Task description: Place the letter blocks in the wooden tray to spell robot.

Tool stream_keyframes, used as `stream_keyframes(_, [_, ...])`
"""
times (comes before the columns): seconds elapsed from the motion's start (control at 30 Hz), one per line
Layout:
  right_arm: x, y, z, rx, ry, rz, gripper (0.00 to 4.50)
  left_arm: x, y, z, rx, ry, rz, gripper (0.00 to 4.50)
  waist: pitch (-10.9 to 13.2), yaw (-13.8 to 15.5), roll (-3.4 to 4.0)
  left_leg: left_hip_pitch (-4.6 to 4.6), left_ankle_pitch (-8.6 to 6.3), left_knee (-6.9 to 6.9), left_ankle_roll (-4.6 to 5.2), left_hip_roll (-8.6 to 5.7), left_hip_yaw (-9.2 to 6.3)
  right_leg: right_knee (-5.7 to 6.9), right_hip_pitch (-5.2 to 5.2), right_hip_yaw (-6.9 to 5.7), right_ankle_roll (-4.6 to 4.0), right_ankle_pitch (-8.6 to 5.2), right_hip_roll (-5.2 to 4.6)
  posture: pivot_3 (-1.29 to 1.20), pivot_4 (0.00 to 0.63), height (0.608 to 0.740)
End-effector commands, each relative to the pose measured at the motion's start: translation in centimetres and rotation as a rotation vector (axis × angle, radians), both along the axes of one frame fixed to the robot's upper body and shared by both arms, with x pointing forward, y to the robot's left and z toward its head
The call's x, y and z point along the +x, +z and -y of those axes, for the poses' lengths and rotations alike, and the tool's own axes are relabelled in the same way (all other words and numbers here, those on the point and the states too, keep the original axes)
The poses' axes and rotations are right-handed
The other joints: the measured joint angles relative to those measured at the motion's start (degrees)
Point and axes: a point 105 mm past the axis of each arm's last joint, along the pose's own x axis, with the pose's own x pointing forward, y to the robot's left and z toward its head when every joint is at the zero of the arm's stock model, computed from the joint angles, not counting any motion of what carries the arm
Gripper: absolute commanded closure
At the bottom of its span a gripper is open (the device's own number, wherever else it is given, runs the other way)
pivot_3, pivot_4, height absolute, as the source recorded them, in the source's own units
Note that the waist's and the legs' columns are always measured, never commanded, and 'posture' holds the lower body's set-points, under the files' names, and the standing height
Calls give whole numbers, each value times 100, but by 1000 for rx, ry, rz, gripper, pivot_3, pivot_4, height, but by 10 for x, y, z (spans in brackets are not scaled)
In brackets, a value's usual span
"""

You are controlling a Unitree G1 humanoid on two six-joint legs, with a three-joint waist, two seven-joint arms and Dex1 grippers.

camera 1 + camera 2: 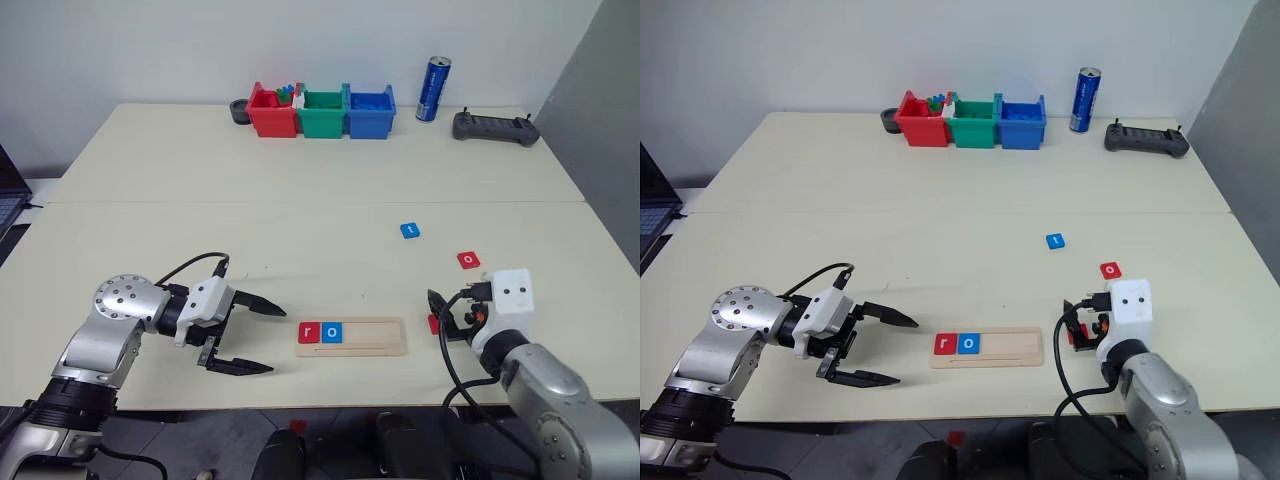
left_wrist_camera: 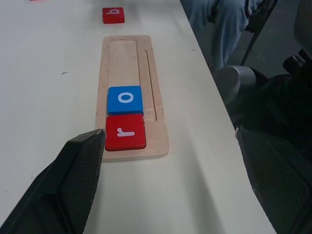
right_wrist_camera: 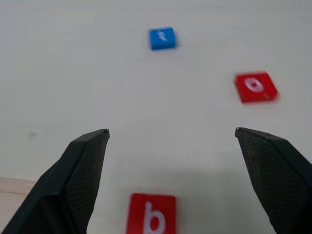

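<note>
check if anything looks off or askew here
Nothing stands out. The r and o sit square at one end of the tray. The b, red o and t lie flat on the table, not yet placed.

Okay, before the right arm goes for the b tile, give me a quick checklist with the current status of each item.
1. Right gripper jaws open: ok.
2. Red b tile lies flat on the table, not yet between the jaws, letter up: ok.
3. Wooden tray holds red r and blue o: ok.
4. Third slot free: ok.
5. Left gripper open, beside the tray's r end, off the tiles: ok.
6. Blue t and red o loose on the table: ok.
</note>
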Motion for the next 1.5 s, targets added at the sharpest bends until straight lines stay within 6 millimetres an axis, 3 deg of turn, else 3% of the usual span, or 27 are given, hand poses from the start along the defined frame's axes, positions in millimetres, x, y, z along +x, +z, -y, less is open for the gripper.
stream_keyframes(0.03, [-9,-1,0,-236,298,-8,26,1,4,2,-14,8,37,0,3,6,4,-1,0,1,0,-1,1,-2,1,0,0,0,-1,0,150,740])
stream_keyframes(0.2, [-14,7,4,-301,641,-34,26,-1,6,7,-36,-3,56,0,5,4,-3,1,-1,1,2,-1,0,-2,4,0,3,-1,2,0,150,740])
stream_keyframes(0.33, [-15,-2,8,-325,770,-102,26,-3,10,11,-40,-11,69,0,6,1,-5,1,-1,3,3,0,2,0,5,2,2,0,1,0,150,740])
stream_keyframes(0.47, [-5,-16,16,-390,820,-133,26,-6,11,14,-26,-20,55,0,7,11,-6,0,-1,6,3,-1,2,-1,6,1,2,0,0,0,150,740])
stream_keyframes(0.83, [10,-32,23,-396,866,-192,26,-5,20,22,-16,-26,62,0,7,12,-5,1,-1,6,2,-2,0,1,5,-1,-24,16,1,0,150,740])
stream_keyframes(0.93, [9,-37,20,-371,875,-218,579,-5,21,24,-18,-26,62,0,7,12,-5,2,-1,6,2,-1,0,1,5,0,-25,16,1,0,150,740])
stream_keyframes(1.17, [14,-37,15,-354,876,-212,3024,-4,22,25,-9,-28,67,0,7,11,-5,2,-1,7,2,-2,1,3,5,0,-26,17,1,0,150,740])
stream_keyframes(1.33, [12,-16,11,-375,895,-164,3035,-3,21,19,4,-4,72,0,8,12,-4,2,-1,7,2,-2,0,3,5,0,-26,17,1,0,150,740])
stream_keyframes(1.5, [2,3,-15,-390,948,-122,3035,-3,16,10,37,17,78,0,9,2,-2,4,-1,5,2,-1,-1,4,5,0,-26,16,1,0,150,740])
